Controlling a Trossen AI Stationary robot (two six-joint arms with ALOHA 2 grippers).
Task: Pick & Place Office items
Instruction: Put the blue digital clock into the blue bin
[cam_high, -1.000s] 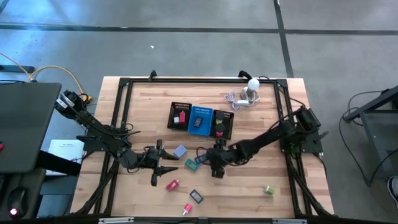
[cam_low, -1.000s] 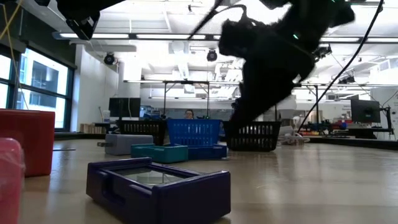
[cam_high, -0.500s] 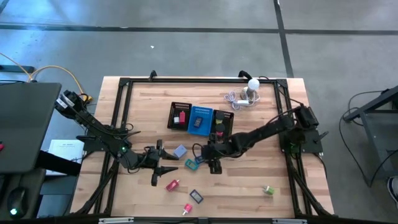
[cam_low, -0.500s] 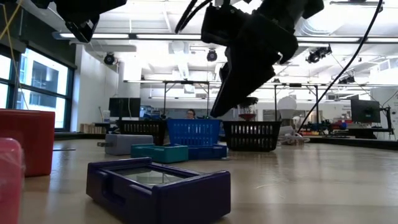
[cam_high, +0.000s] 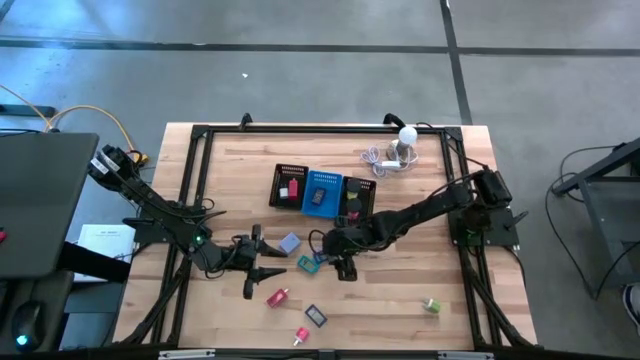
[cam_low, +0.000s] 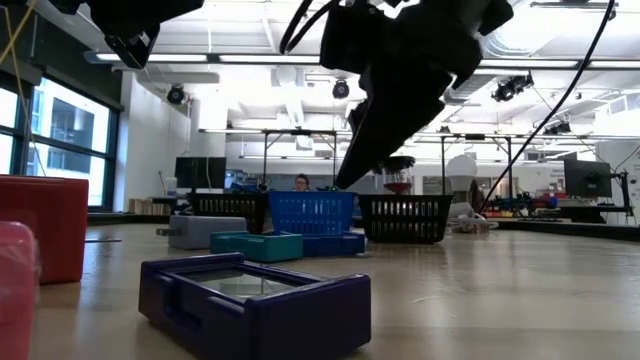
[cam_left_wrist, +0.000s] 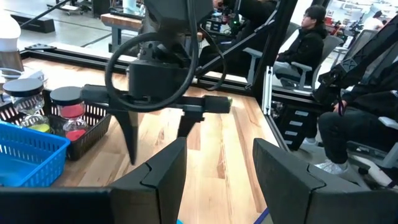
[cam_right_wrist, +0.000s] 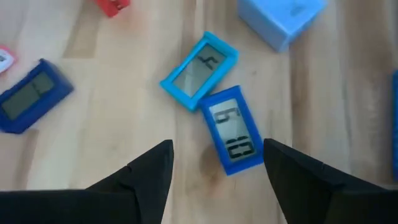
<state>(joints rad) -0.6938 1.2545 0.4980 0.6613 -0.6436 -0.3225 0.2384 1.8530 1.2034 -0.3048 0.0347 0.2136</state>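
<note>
Right gripper (cam_right_wrist: 214, 180) is held open above the blue counter (cam_right_wrist: 234, 129) and teal counter (cam_right_wrist: 199, 70), nothing gripped; both lie flat on the table (cam_high: 400, 290), corners touching, near its middle. Left gripper (cam_high: 268, 268) is parked open just beside them, also empty.

Risk, as judged: the two counters are touching, so one may be nudged or dragged when the fingers are closed on the other. Both are low, flat rectangles of smooth plastic with glossy windows, so little edge is offered and a slip is possible. Wood surface is smooth, so sliding is likely.
</note>
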